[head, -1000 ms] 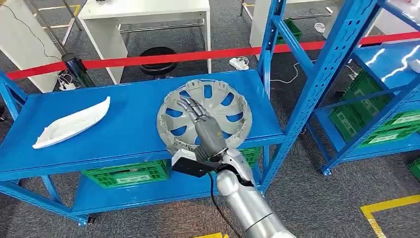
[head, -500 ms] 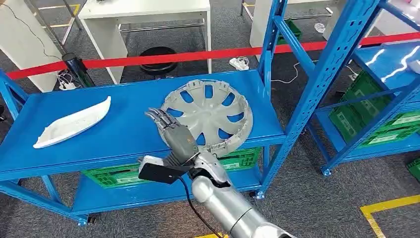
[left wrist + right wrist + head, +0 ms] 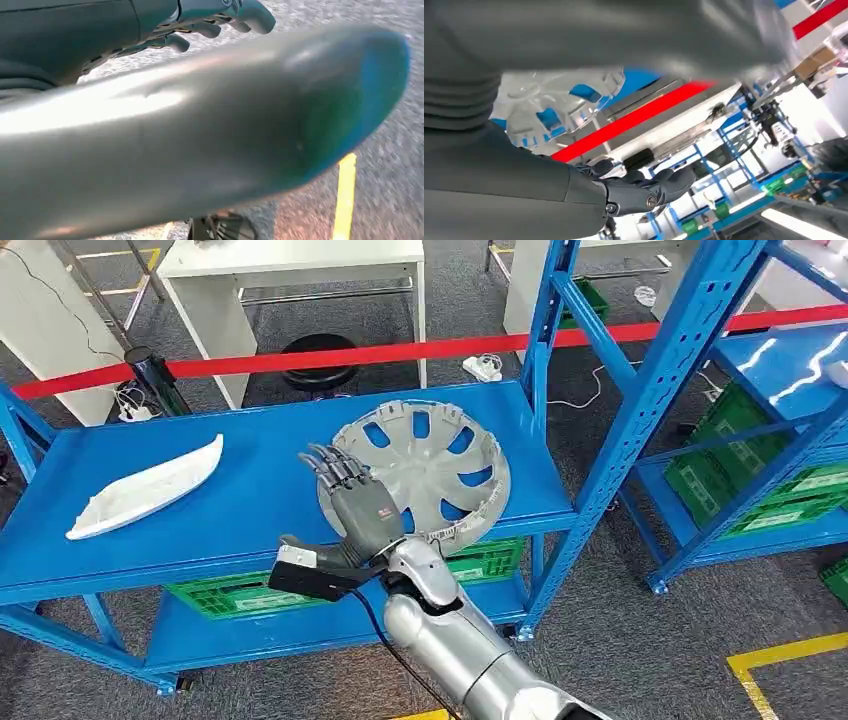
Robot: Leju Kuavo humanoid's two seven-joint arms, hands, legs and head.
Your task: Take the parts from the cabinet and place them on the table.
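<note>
Right hand [image 3: 362,508] at the near-left rim of the wheel cover [image 3: 425,468], fingers partly bent and holding nothing.

In the last second the right hand has slid off the middle of the wheel cover to its left edge, then edged back toward the rim; I judge it is lining up for a grasp, no lift begun; palm down, fingers pointing away over the blue shelf [image 3: 250,500], forearm rising from below; the white curved part [image 3: 145,490] lies well apart to the left; the left hand [image 3: 220,17] hangs above the floor, fingers curled in on nothing.
</note>
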